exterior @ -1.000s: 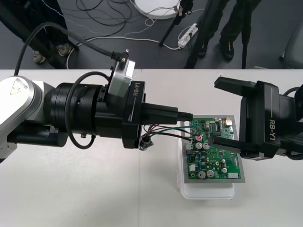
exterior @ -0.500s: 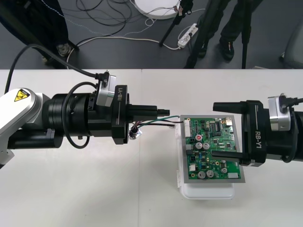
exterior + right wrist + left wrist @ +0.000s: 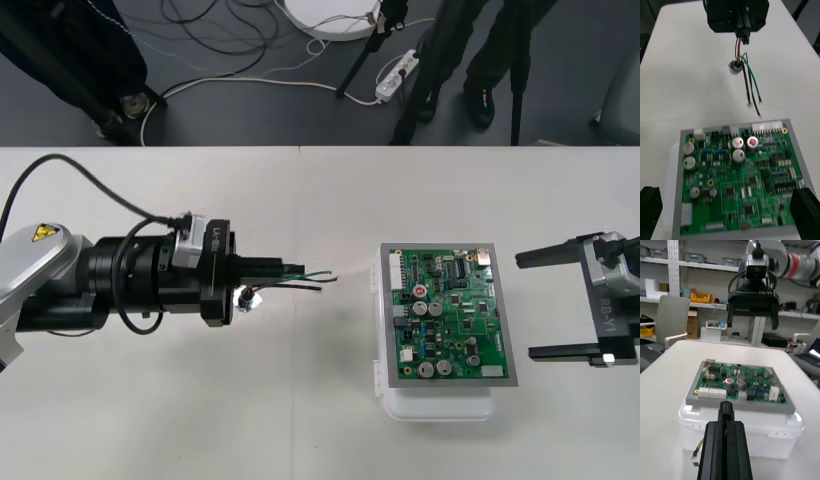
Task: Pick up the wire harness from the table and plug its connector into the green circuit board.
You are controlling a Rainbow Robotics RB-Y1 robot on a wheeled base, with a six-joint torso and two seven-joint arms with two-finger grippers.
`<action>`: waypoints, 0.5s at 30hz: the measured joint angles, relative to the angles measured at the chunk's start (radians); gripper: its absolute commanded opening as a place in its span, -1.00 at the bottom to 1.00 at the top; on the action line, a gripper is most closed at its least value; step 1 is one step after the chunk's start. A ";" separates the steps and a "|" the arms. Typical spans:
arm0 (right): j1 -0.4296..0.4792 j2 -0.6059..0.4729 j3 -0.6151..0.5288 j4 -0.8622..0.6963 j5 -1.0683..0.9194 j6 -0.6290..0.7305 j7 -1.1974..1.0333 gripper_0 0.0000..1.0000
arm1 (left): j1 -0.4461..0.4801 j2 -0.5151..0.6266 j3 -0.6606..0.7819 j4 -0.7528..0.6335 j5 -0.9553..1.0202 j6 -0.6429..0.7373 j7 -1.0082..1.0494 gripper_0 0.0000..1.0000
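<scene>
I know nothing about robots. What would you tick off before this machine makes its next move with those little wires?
1. Left pincer shut on the wire harness: ok.
2. Plug seated in the green circuit board: not ok; the harness is held above the table, apart from the board, on its left.
3. Board lying flat on its white base: ok.
4. Right pincer open and off the board, on its right: ok.
5. Loose wire ends off the board: ok.
6. Which way the plug faces in the left pincer: cannot tell.
</scene>
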 measured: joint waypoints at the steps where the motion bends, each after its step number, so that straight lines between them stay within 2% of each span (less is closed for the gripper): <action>1: 0.002 0.001 -0.018 0.000 0.020 -0.026 -0.006 1.00 | 0.008 -0.002 0.000 0.011 0.000 -0.005 -0.037 -1.00; 8: 0.008 0.002 -0.101 0.000 0.193 -0.142 -0.025 1.00 | 0.046 -0.048 0.000 0.129 0.001 -0.058 -0.105 -1.00; 15: 0.011 0.003 -0.113 -0.035 0.415 -0.203 -0.043 1.00 | 0.046 -0.146 -0.002 0.290 0.001 -0.130 -0.115 -1.00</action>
